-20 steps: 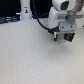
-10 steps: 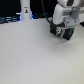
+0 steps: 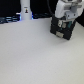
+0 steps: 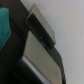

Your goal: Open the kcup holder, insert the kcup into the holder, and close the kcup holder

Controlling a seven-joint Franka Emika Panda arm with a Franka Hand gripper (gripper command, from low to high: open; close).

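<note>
The kcup holder [image 3: 61, 29] is a black boxy unit at the back right of the white table in the exterior view. My gripper [image 3: 65, 21] hangs right over its top, close to it or touching it, and its fingers are lost in blur. The wrist view is a very close look at the holder's black edge [image 4: 22, 47] and a pale grey panel [image 4: 42, 62]. A teal-green patch [image 4: 4, 27] at that picture's border may be the kcup's top, though I cannot tell for sure. Whether anything sits between the fingers is hidden.
A tall white cylindrical post [image 3: 25, 10] stands at the back, toward the exterior view's left, with dark clutter [image 3: 10, 19] along the table's far edge. The white table top [image 3: 35, 57] spreads out in front of the holder.
The arm has shifted slightly toward the exterior view's right and risen higher over the holder. The holder's upper part has lifted open.
</note>
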